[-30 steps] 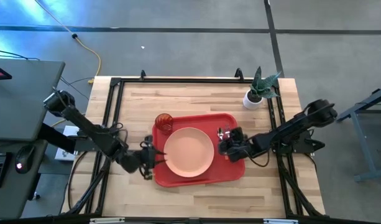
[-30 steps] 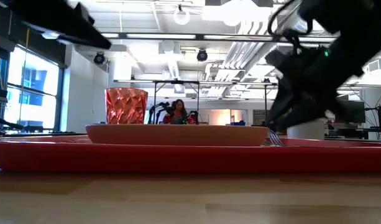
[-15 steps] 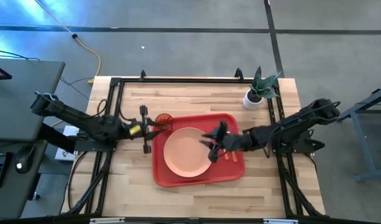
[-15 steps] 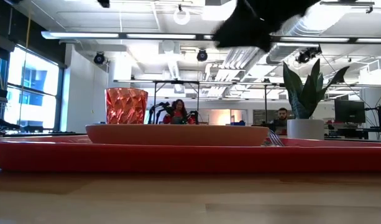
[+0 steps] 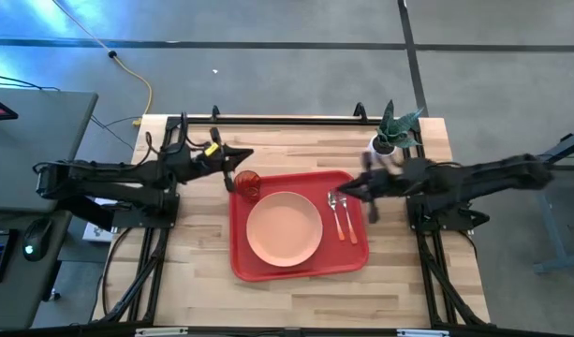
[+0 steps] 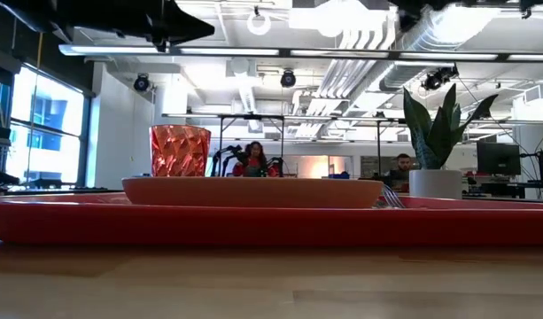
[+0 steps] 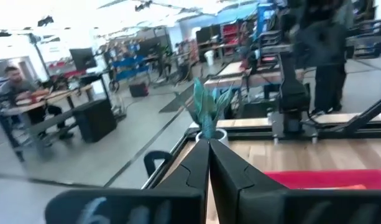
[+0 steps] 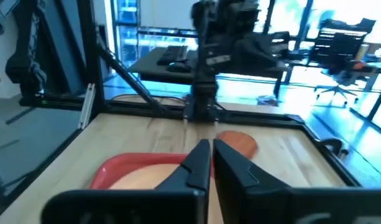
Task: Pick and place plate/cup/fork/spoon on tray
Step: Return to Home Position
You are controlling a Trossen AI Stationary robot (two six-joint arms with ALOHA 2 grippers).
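Observation:
The red tray lies mid-table. On it stand the peach-pink plate, the red-orange cup in the tray's far left corner, and the fork and the spoon side by side right of the plate. The fork's tines show in the low view. My left gripper is shut and empty, raised just beyond the tray's far left corner; its wrist view shows the fingertips together. My right gripper is shut and empty, raised over the tray's far right part; its wrist view shows the same.
A white pot with a green plant stands at the table's far right, close behind my right arm. A black frame runs along the table's far and side edges. Bare wood lies in front of the tray.
My left gripper has gone from the middle of the tray's left edge toward the far edge and risen, ending beyond the cup. My right gripper has lifted off the fork and spoon, swung over the plate, then drawn back toward the right edge. The things on the tray have stayed put.

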